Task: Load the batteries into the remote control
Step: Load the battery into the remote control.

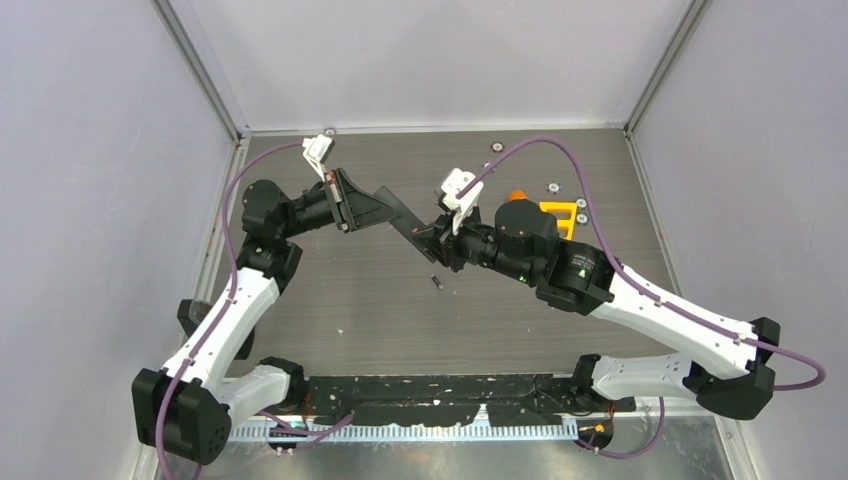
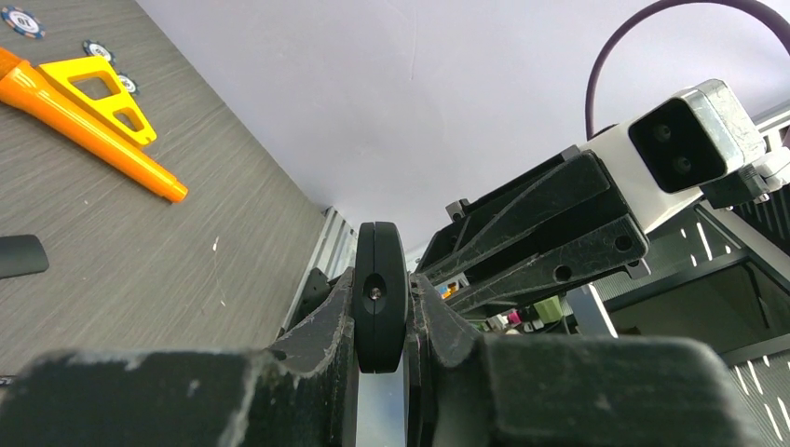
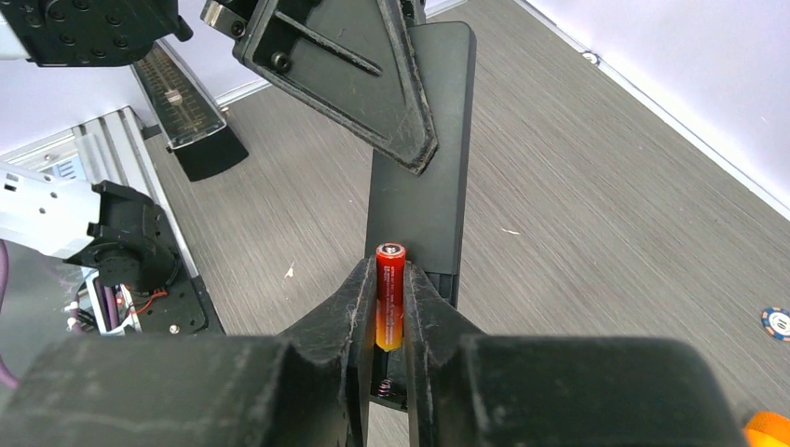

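My left gripper [image 1: 385, 210] is shut on one end of the slim black remote control [image 1: 412, 226] and holds it above the table; in the left wrist view the remote [image 2: 377, 261] shows end-on between the fingers of that gripper [image 2: 380, 312]. My right gripper [image 1: 438, 244] meets the remote's other end. In the right wrist view this gripper [image 3: 391, 312] is shut on the red-orange battery [image 3: 390, 270], held upright just above the remote's [image 3: 424, 186] open compartment, where a spring [image 3: 382, 386] shows. The dark grey battery [image 1: 436, 281] lies on the table below the grippers.
A long orange flashlight [image 2: 88, 130] and a yellow triangular frame [image 2: 98, 88] lie at the far right of the table, the frame [image 1: 560, 215] partly behind my right arm. Several poker chips [image 2: 20, 20] lie near them. A black flat piece [image 3: 200, 149] lies on the table.
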